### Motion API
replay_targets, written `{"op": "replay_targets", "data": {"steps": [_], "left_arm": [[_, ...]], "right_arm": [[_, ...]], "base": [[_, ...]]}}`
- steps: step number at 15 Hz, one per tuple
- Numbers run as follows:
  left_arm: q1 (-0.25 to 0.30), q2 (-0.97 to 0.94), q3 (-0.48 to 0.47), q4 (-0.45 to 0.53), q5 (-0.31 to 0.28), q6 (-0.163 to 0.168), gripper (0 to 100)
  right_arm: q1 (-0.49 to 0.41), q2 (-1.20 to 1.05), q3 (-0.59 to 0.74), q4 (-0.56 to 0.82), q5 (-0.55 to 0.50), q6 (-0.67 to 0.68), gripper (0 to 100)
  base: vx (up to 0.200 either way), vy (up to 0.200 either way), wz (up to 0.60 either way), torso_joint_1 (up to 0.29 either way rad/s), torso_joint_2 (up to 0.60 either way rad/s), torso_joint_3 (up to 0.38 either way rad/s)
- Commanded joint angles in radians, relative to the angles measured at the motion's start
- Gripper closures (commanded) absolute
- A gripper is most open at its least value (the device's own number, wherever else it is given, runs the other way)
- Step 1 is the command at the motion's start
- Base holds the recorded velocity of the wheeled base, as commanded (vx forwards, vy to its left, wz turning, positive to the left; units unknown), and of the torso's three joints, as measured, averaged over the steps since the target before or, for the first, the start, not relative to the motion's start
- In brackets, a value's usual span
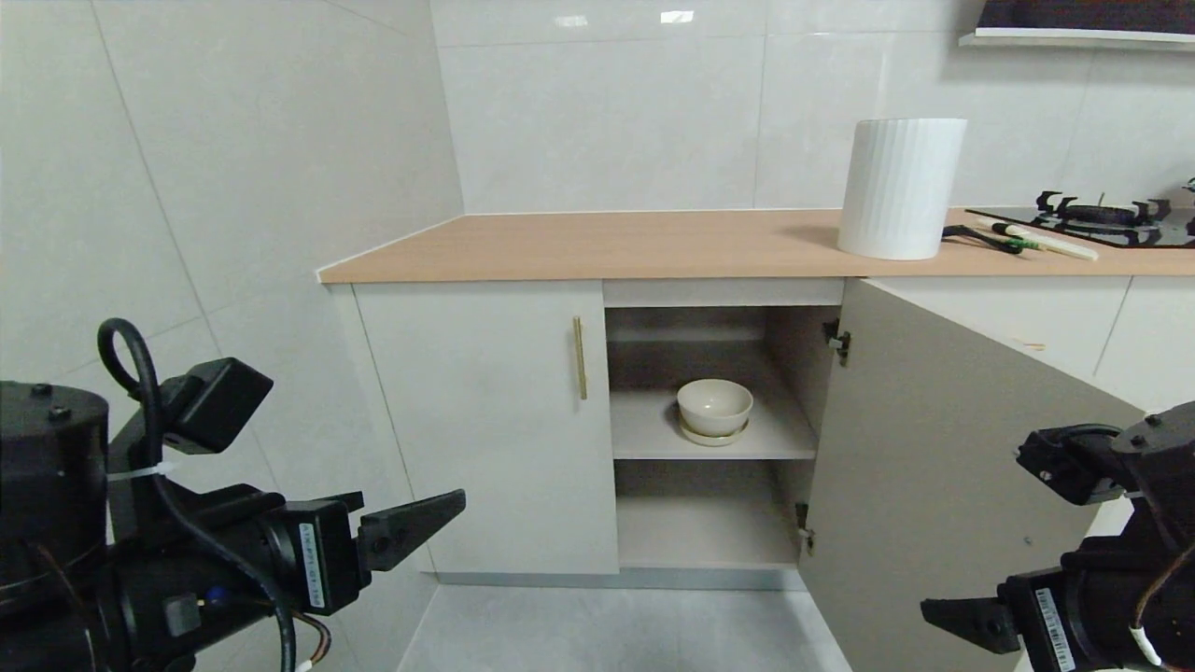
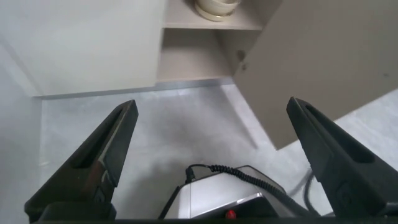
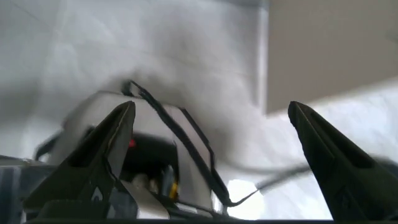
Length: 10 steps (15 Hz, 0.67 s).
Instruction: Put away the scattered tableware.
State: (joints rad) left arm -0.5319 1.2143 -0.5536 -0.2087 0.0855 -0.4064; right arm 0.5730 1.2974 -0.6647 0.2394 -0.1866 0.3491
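Bowl (image 1: 714, 405) sits on small plate (image 1: 709, 437) on the middle shelf (image 1: 649, 437) of the open cupboard (image 1: 476, 420); that part looks done. Long utensils (image 1: 1038, 241) lie loose on bench (image 1: 607, 245) beside white ribbed canister (image 1: 901, 187), probably left to stow. Left tool (image 2: 211, 109) and right tool (image 3: 210, 107) low before cupboard, both spread wide, holding nothing.

The left arm (image 1: 140, 560) is held low on the left side, with the wrist kept level and aimed forward. The fingers of the left gripper (image 2: 211, 106) are spread wide apart. The right arm (image 1: 1102, 597) is held low on the right, turned inward. The right gripper (image 3: 210, 107) is likewise spread wide.
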Motion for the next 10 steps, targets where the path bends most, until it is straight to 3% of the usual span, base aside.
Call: {"op": "replay_targets", "data": {"steps": [1,3,5,8,10], "left_arm": [[0.000,0.002,0.000,-0.001,0.000,0.000,0],[0.000,0.004,0.000,-0.001,0.000,0.000,0],[0.000,0.002,0.001,-0.001,-0.001,0.000,0],[0.000,0.002,0.001,-0.001,-0.001,0.001,0],[0.000,0.002,0.003,-0.001,-0.001,0.000,0]], "right_arm": [[-0.001,0.000,-0.015,0.024,-0.001,-0.001,0],[-0.002,-0.007,-0.047,0.120,-0.001,-0.007,0],[-0.050,-0.007,-0.082,0.193,-0.020,-0.016,0],[-0.194,-0.015,-0.085,0.199,-0.083,-0.119,0],[-0.363,-0.027,-0.089,0.222,-0.085,-0.248,0]], "base": [[0.000,-0.200,0.00,0.002,0.01,-0.002],[0.000,-0.200,0.00,0.005,0.00,0.002],[0.000,0.000,0.00,0.000,0.00,0.000],[0.000,0.000,0.00,0.000,0.00,0.000],[0.000,0.000,0.00,0.000,0.00,0.000]]}}
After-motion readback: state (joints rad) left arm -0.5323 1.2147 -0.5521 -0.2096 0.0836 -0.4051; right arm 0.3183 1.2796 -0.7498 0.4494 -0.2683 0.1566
